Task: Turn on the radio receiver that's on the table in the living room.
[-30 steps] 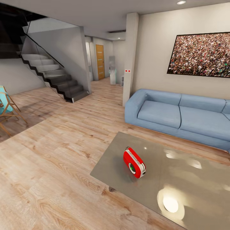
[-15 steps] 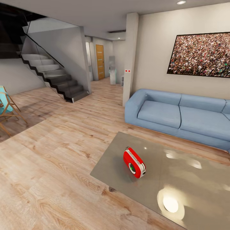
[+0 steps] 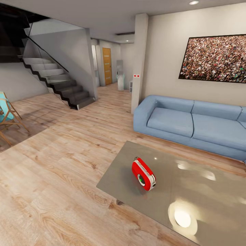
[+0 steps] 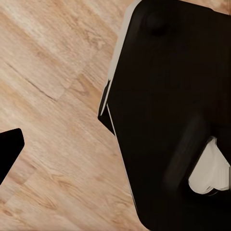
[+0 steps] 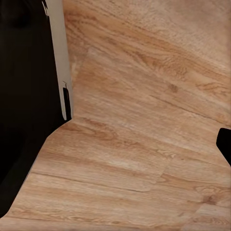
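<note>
The radio receiver (image 3: 144, 174), small and red with white side trim, stands on the near left part of the low glossy grey-beige table (image 3: 205, 194) in the head view, its round dial facing forward-left. In the left wrist view one dark fingertip (image 4: 9, 153) of my left gripper sits at the picture's edge over the wood floor. In the right wrist view a dark fingertip (image 5: 225, 144) of my right gripper sits likewise at the edge. Nothing is held in either gripper, and both are far from the radio.
A long light-blue sofa (image 3: 191, 123) stands behind the table under a framed crowd picture (image 3: 215, 58). A pillar (image 3: 139, 61), stairs (image 3: 58, 82) and a wooden chair (image 3: 8, 114) lie farther left. Light wood floor (image 3: 61, 164) stretches before the table. My dark base (image 4: 173, 120) shows below the wrists.
</note>
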